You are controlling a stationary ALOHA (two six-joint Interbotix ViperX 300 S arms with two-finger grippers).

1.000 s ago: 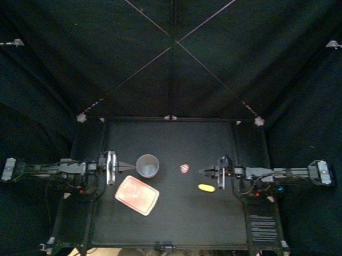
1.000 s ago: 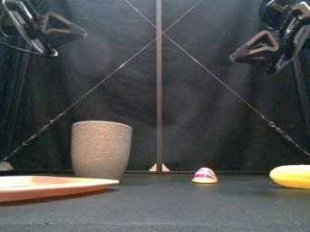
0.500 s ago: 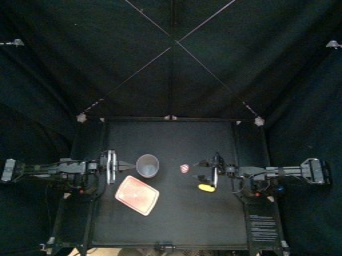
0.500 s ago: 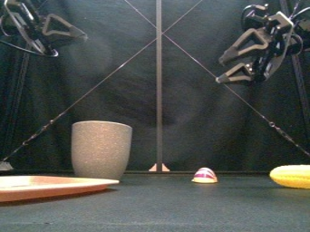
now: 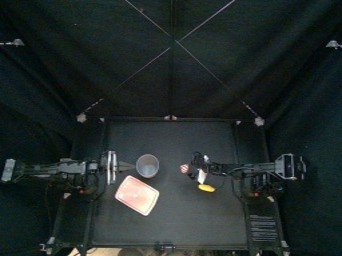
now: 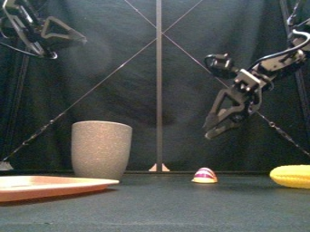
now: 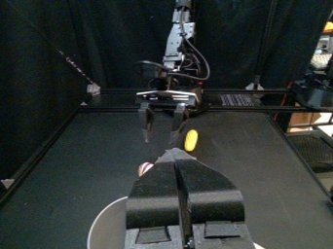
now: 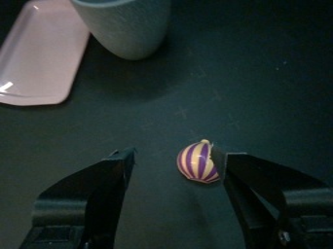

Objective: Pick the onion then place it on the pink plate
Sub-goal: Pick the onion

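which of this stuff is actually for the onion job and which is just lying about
For the job:
- onion
- pink plate
- right gripper, open, over the onion

Just lying about:
- grey cup
- yellow toy
- left gripper, shut, resting at the table's left
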